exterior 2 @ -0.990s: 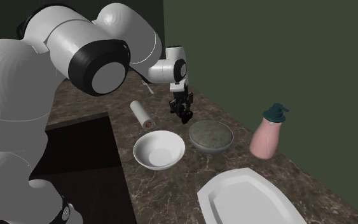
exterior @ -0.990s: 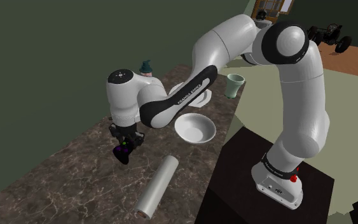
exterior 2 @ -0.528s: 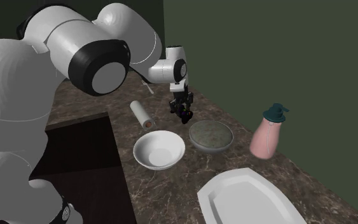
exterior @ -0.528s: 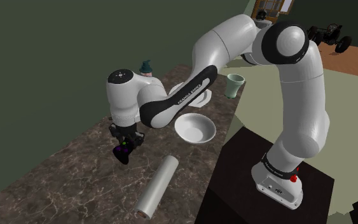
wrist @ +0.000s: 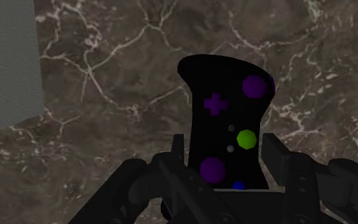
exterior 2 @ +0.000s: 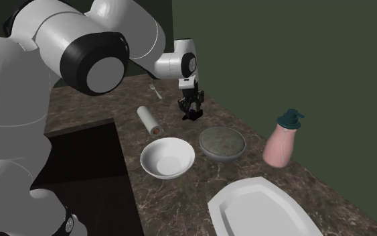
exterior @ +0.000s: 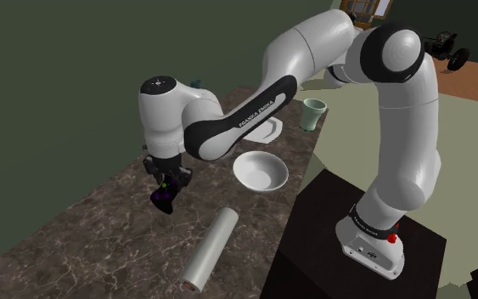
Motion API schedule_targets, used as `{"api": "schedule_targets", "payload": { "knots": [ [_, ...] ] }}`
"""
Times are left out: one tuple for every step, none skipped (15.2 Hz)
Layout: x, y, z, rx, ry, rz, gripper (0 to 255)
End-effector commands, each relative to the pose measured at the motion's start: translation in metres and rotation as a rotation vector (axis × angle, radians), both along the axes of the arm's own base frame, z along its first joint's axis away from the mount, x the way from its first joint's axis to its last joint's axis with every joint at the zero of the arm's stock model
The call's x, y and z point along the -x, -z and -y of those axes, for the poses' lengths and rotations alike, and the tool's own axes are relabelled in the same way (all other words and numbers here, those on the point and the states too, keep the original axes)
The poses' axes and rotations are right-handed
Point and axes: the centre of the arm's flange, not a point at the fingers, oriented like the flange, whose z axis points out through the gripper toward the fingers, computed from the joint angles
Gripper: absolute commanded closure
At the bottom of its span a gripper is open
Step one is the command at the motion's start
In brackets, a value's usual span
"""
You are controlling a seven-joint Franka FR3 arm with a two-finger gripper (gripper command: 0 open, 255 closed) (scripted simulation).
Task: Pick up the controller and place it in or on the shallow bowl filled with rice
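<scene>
**Tool and load.** One tool [exterior: 165, 188], its two black fingers [wrist: 179, 151] clasped on the sides of the one controller [wrist: 225, 121]. The controller is black with purple and green buttons. It hangs above the dark marbled desk [exterior: 101, 246], not touching it.

**Vessels.** There are two bowls. The shallow bowl filled with rice [exterior 2: 221, 142] has a grey filling. It stands near the controller [exterior 2: 192, 115], toward the second exterior view's lower right. The empty white bowl [exterior 2: 167, 158] stands just beside it. There is also one white platter [exterior 2: 260, 211] and one pale green cup [exterior: 314, 113].

**Other items.** One white roll [exterior: 210, 249] lying flat, one pink soap dispenser [exterior 2: 282, 139] and one fork [exterior 2: 155, 90].

**Edges and room.** Bare marble lies under the tool and between it and the rice bowl. A dark green wall [exterior 2: 280, 53] bounds the desk's far side, and the dark stand [exterior: 313, 246] bounds its near edge.
</scene>
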Motion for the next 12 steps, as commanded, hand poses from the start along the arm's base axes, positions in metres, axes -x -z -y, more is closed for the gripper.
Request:
{"api": "schedule_targets", "payload": {
  "knots": [
    [0.0, -0.011, -0.001, 0.0, 0.0, 0.0, 255],
    [0.0, -0.016, -0.001, 0.0, 0.0, 0.0, 255],
    [0.0, -0.021, -0.001, 0.0, 0.0, 0.0, 255],
    [0.0, -0.027, -0.001, 0.0, 0.0, 0.0, 255],
    [0.0, -0.032, -0.001, 0.0, 0.0, 0.0, 255],
    [0.0, -0.037, -0.001, 0.0, 0.0, 0.0, 255],
    [0.0, -0.042, -0.001, 0.0, 0.0, 0.0, 255],
    [0.0, -0.048, -0.001, 0.0, 0.0, 0.0, 255],
    [0.0, -0.053, -0.001, 0.0, 0.0, 0.0, 255],
    [0.0, -0.058, -0.001, 0.0, 0.0, 0.0, 255],
    [0.0, -0.064, -0.001, 0.0, 0.0, 0.0, 255],
    [0.0, -0.069, -0.001, 0.0, 0.0, 0.0, 255]
  ]
}}
